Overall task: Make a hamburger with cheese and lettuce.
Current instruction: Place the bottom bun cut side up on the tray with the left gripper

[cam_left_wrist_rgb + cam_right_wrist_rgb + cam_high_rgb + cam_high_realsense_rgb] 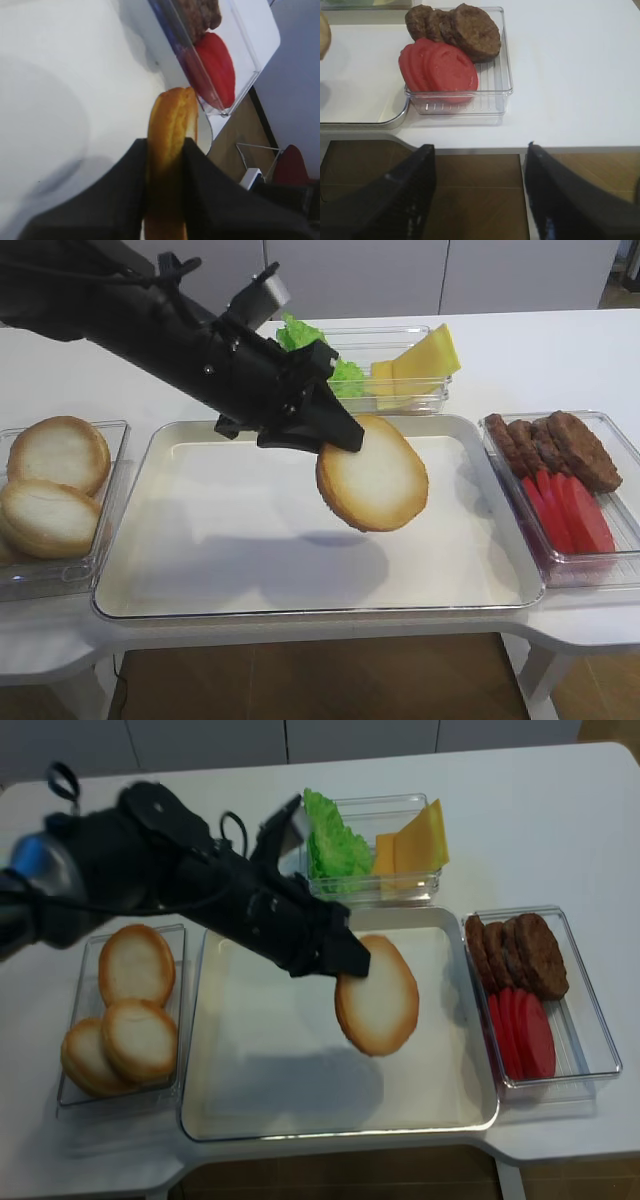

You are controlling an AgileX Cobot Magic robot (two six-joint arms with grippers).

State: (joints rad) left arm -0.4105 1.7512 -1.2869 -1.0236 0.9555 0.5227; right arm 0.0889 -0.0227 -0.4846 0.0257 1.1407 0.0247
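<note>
A: Where is the hamburger [373,487]?

B: Pinched by its edge in the left gripper [338,432], hanging tilted above the tray [250,570], not touching.

A: And the right gripper [479,192]?

B: Spread wide, empty, off the tabletop's near edge; the left is nearer.

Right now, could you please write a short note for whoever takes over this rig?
Left gripper: shut on the bun half, held tilted in the air above the big tray.
Right gripper: open, holding nothing, hanging off the table edge near the box of patties and tomato slices.
Cheese and lettuce: untouched in the back box.
Spare buns: in the left box.
Done: bun half picked up.
Left: set the bun on the tray, add cheese and lettuce, close with another bun.
</note>
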